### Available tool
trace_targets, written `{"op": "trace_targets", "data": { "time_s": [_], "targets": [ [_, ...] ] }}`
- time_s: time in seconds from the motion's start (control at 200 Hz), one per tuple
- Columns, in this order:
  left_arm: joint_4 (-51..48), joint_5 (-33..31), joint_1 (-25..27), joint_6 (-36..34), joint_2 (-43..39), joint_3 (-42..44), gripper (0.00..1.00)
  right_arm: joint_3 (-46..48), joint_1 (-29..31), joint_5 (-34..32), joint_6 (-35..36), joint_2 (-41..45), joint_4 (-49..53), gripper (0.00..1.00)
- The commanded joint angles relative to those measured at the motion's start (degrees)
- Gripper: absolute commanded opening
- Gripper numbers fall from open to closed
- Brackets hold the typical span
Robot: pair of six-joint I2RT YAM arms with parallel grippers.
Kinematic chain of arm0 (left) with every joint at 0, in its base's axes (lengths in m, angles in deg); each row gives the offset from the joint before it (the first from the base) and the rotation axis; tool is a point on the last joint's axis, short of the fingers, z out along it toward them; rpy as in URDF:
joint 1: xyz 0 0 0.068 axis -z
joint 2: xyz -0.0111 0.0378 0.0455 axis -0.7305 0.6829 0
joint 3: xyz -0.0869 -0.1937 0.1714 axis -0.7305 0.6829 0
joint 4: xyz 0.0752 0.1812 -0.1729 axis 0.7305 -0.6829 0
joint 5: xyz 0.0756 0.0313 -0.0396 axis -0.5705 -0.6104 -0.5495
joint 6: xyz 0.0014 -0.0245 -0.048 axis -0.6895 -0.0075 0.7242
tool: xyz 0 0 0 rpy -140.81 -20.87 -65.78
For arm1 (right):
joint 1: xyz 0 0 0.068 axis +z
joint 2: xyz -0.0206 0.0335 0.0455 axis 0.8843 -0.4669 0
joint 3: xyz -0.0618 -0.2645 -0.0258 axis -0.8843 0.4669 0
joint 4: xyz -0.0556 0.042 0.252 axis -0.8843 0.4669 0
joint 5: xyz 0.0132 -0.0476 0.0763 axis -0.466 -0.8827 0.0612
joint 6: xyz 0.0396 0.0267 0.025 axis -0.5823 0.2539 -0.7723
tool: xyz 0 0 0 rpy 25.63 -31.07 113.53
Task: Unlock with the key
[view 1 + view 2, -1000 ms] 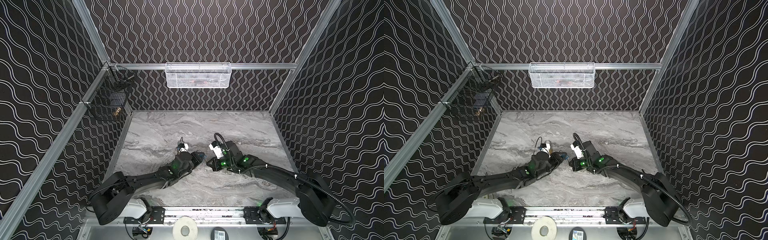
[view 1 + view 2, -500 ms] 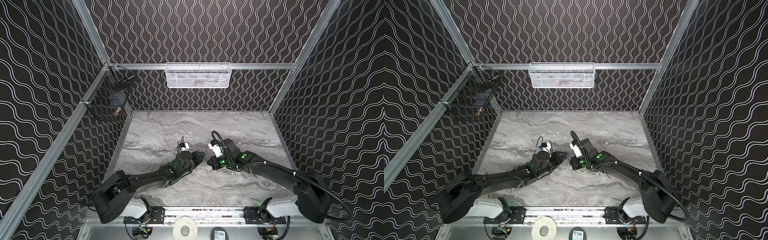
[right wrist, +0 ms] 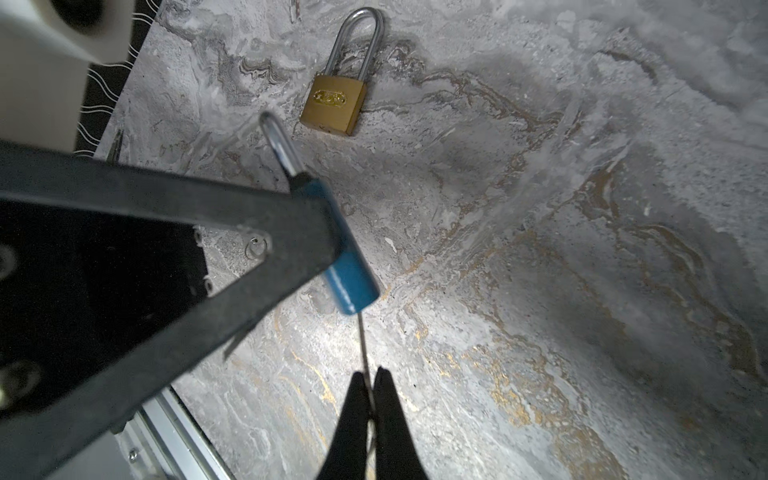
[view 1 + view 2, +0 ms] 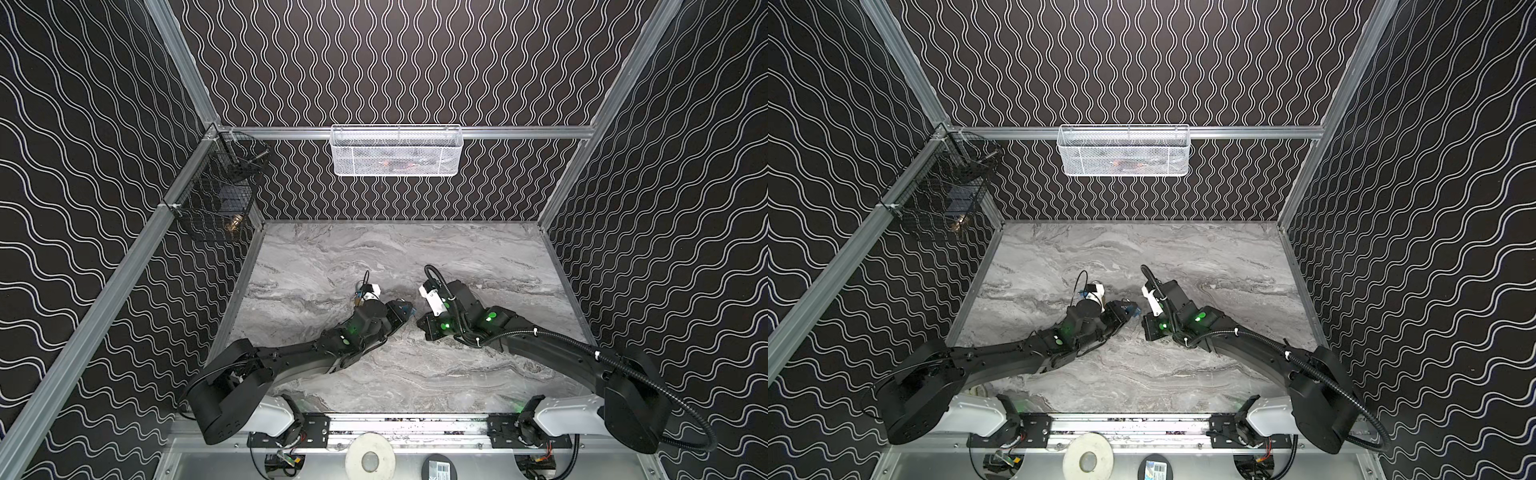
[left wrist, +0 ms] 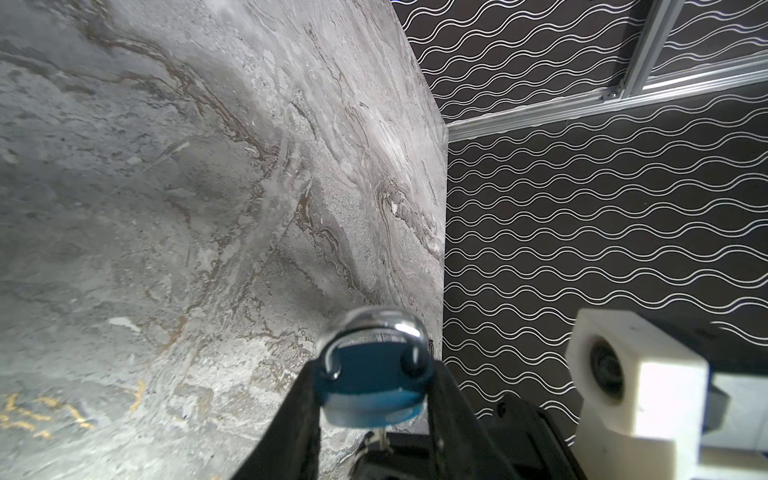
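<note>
Grey marble is forming the table (image 4: 374, 249), and the two arms are meeting a little nearer than its middle. The left gripper (image 4: 402, 311) is clamping the blue padlock (image 5: 370, 386) by the two sides of its body, so its jaws are standing partly apart, as wide as the lock. The steel shackle (image 3: 276, 139) is pointing away from the right arm. The right gripper (image 3: 370, 384) is pressing its fingers fully together on the key (image 3: 363, 340), which is showing only its thin edge. The key is running straight from the fingertips to the bottom end of the blue padlock and is meeting it there. How deep it is sitting inside, I cannot tell. A brass padlock (image 3: 334, 104) is lying flat on the marble beyond the blue one, apart from it.

Around the grippers the room is wide. Open marble is stretching from them to the far wall and to the right edge of the table. The left edge, with its aluminium rail (image 4: 243, 282), is well apart from the left gripper. The white mesh basket (image 4: 397, 151) on the far wall and the black wire basket (image 4: 216, 195) on the left wall are hanging high above the surface, well apart from both arms.
</note>
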Motion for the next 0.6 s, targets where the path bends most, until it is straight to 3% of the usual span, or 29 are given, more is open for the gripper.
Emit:
{"op": "trace_targets", "data": {
  "time_s": [0.0, 0.34, 0.41, 0.47, 0.595],
  "targets": [
    [0.1, 2.2, 0.0, -1.7, -0.4, -0.5, 0.14, 0.7, 0.1, 4.3, 3.4, 1.2, -5.4, 0.0],
    [-2.4, 1.6, -1.3, -2.3, -1.7, 0.2, 0.14, 1.3, 0.1, 4.1, 2.5, 0.2, -2.3, 0.0],
    [-12.6, 2.3, -2.8, -4.8, -2.6, -3.2, 0.14, 4.3, -0.3, 2.9, 0.3, 2.2, -2.1, 0.0],
    [-27.7, 1.3, -3.4, -9.2, -1.7, -9.4, 0.14, 8.3, -1.1, 3.0, -2.1, 4.8, -3.5, 0.0],
    [-49.4, 2.7, -4.0, -18.0, 6.4, -21.2, 0.17, 15.5, -3.3, 5.4, -5.3, 9.7, -6.4, 0.0]
  ]
}}
